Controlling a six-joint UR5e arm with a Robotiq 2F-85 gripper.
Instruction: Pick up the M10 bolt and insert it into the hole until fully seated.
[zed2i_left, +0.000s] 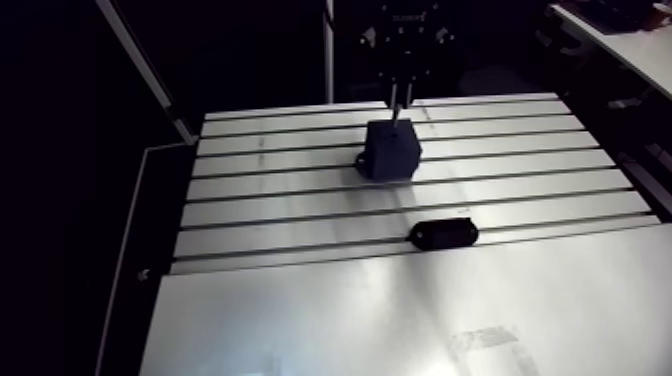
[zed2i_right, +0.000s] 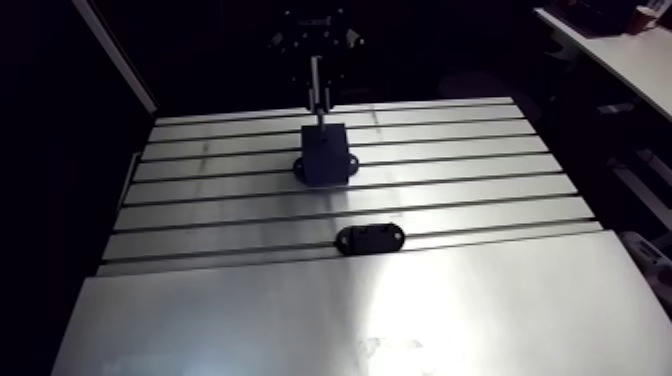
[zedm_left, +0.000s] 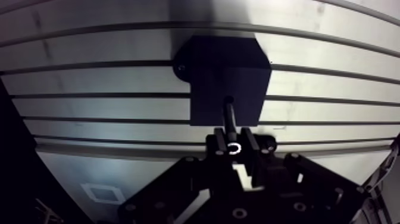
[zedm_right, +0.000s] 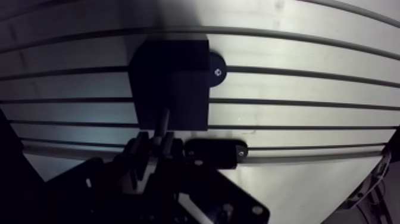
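The gripper (zedm_left: 236, 146) holds the bolt (zedm_left: 229, 114) tight, tip at the top of the black block (zedm_left: 221, 65). Next, I think: push straight down until it sits.

The M10 bolt (zedm_left: 230, 116) is slim and dark-shanked. It stands roughly upright, head uppermost, clamped between the fingers of the gripper (zedm_left: 235, 140), with its tip at the top face of the black block (zedm_left: 229, 71). The hole is hidden under that tip, so its depth cannot be told. The block – boxy, with a round mounting ear on each side – stands on the slotted bench (zed2i_left: 300, 200) near the far edge, about midway across.
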